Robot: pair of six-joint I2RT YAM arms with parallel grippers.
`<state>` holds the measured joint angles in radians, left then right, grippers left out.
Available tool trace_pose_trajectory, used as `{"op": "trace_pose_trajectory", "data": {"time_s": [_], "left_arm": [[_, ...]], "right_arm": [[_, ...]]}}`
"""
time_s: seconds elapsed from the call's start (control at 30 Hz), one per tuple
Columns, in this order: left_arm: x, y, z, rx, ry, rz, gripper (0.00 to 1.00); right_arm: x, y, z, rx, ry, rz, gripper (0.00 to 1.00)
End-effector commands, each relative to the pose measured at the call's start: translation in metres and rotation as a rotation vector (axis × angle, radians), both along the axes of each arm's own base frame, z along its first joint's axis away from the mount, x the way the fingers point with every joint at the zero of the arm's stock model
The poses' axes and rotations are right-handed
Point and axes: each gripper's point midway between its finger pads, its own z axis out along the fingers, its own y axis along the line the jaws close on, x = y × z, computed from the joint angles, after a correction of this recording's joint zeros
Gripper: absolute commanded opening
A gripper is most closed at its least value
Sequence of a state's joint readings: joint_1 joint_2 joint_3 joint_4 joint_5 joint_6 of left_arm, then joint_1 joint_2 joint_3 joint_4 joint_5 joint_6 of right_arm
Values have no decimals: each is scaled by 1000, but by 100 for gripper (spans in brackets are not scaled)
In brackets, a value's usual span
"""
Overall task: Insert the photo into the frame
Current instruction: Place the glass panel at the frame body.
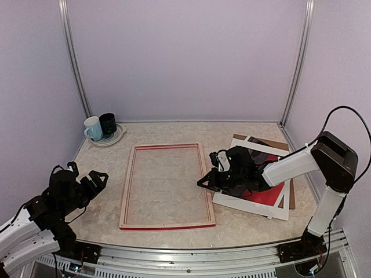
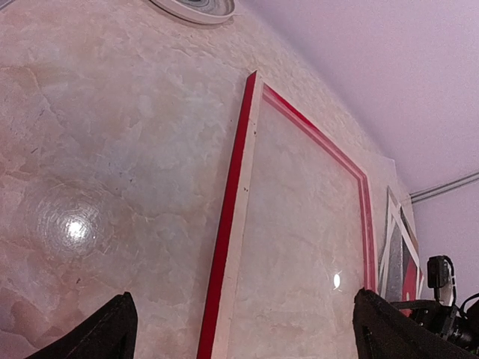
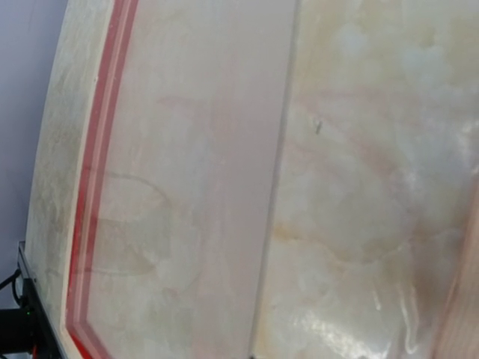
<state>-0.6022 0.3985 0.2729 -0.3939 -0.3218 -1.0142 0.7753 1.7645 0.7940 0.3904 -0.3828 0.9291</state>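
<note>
The pale marbled tabletop (image 1: 104, 168) carried the red-faced frame (image 1: 126, 191) lying flat near its middle, the stone showing through its opening. At the back left corner sat a light plate (image 1: 116, 139) bearing two mugs, one light blue, one dark (image 1: 108, 123). On the right lay a brown backing board (image 1: 273, 141), and across it, askew, the photo (image 1: 265, 197), its near white margin resting on the tabletop.
</note>
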Motion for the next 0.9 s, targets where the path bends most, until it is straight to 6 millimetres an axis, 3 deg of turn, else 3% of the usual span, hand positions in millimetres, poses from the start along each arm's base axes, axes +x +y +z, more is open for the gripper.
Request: {"op": "trace_pose_trajectory", "data": {"time_s": [0.0, 0.37, 0.4, 0.57, 0.87], "left_arm": [[-2, 2, -4, 8, 7, 8, 99], [-2, 2, -6, 7, 12, 7, 99], [-2, 2, -7, 7, 12, 7, 99], [-2, 2, -7, 6, 13, 5, 99], [-2, 1, -8, 5, 13, 4, 99]], "right_arm": [[4, -5, 12, 10, -32, -17, 0], [4, -2, 10, 18, -32, -3, 0], [4, -1, 10, 19, -31, -1, 2], [4, 3, 7, 14, -20, 20, 31], [8, -5, 3, -74, -34, 4, 48]]}}
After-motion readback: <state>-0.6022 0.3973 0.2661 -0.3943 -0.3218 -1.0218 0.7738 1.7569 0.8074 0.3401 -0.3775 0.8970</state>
